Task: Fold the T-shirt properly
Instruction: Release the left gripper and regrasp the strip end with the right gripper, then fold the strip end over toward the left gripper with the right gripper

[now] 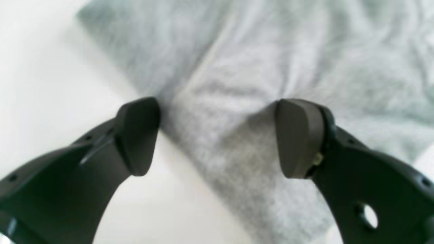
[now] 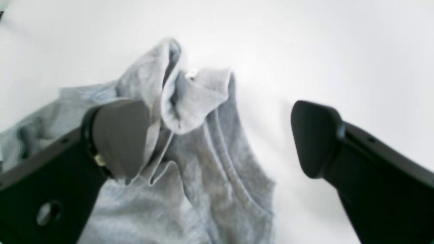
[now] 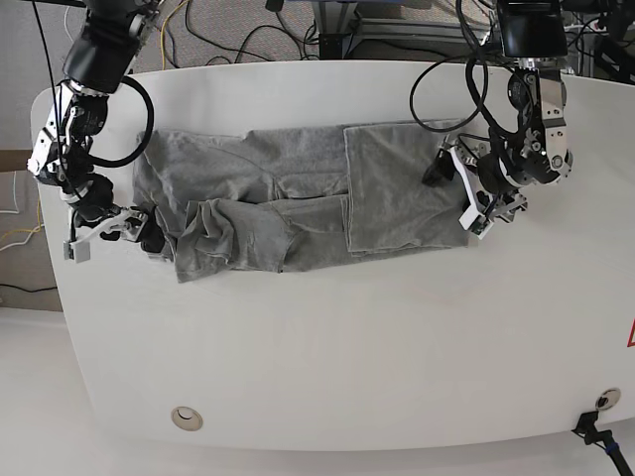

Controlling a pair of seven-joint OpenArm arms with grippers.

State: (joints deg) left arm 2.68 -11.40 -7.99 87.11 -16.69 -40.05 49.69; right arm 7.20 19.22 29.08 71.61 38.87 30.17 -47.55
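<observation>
Lying partly folded on white table (image 3: 327, 367), grey T-shirt (image 3: 298, 213); left gripper (image 1: 217, 137) and right gripper (image 2: 220, 139) gape wide at shirt's opposite edges, gripping nothing.

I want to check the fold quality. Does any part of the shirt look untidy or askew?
Yes. The T-shirt lies flat at the end near the left gripper, but the end near the open right gripper is bunched, with a crumpled flap standing up. The lower edge is uneven.
</observation>
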